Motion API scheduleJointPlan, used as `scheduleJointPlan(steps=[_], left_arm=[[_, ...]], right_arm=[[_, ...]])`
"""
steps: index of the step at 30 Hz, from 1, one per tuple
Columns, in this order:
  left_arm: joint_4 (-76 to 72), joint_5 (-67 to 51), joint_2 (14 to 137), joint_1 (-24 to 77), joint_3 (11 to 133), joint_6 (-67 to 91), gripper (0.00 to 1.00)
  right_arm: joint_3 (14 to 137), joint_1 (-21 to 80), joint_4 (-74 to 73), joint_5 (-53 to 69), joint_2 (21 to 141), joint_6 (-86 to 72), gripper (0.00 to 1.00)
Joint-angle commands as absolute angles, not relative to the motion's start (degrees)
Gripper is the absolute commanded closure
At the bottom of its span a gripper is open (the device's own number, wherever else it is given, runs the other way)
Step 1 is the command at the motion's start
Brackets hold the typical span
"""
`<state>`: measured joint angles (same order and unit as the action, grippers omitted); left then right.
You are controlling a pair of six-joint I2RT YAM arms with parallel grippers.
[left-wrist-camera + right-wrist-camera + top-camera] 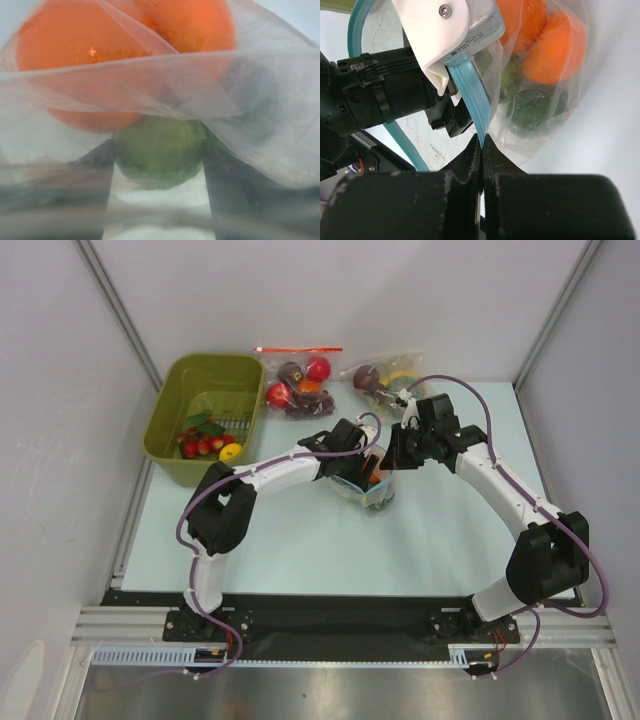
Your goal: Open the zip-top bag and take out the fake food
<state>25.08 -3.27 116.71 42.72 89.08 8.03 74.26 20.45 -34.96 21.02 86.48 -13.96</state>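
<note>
Zip-top bag (372,492) mid-counter, well clear of all edges, mouth open. Right gripper (482,143) pressed together, pinching light-blue zip strip (470,95). Left gripper (354,468) pushed in through bag mouth, fingers (225,185) spread. Light green fruit (160,150) sits between tips, contact unclear. Orange fruits (75,55) and dark green fruit (532,107) still bagged.

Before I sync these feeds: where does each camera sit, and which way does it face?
Top external: above, behind the bases, looking down at the table; both arms show.
Left wrist: pressed against the zip-top bag, fake food filling it; own fingers blurred.
Right wrist: looks along the right gripper, shut on the blue zip strip.
Shared: both wrists see orange fruit.
</note>
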Motion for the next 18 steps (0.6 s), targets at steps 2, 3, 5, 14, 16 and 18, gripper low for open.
scheduleJointPlan(steps=[2,3,5,14,16,18], left_arm=[[24.43,-3.43,115.23,42.36,90.00,8.43,0.76],[24.26,-3.25,114.44,42.36,89.91,8.79,0.78],[22.95,-4.12,111.55,42.36,89.12,9.49,0.80],[21.80,-11.51,106.09,41.92,89.03,12.21,0.81],[21.71,-13.18,105.47,41.84,89.12,12.74,0.81],[21.62,-15.54,105.29,41.66,89.47,12.83,0.82]], right_arm=[[75.15,20.04,-34.01,20.48,86.66,-14.15,1.00],[75.23,20.21,-34.10,20.30,86.66,-14.15,1.00],[75.41,20.04,-34.36,19.87,86.75,-14.15,1.00],[75.50,19.86,-35.33,18.28,86.92,-14.06,1.00],[75.50,19.86,-35.42,18.02,86.92,-14.06,1.00],[75.50,19.86,-35.33,18.11,86.92,-14.06,1.00]])
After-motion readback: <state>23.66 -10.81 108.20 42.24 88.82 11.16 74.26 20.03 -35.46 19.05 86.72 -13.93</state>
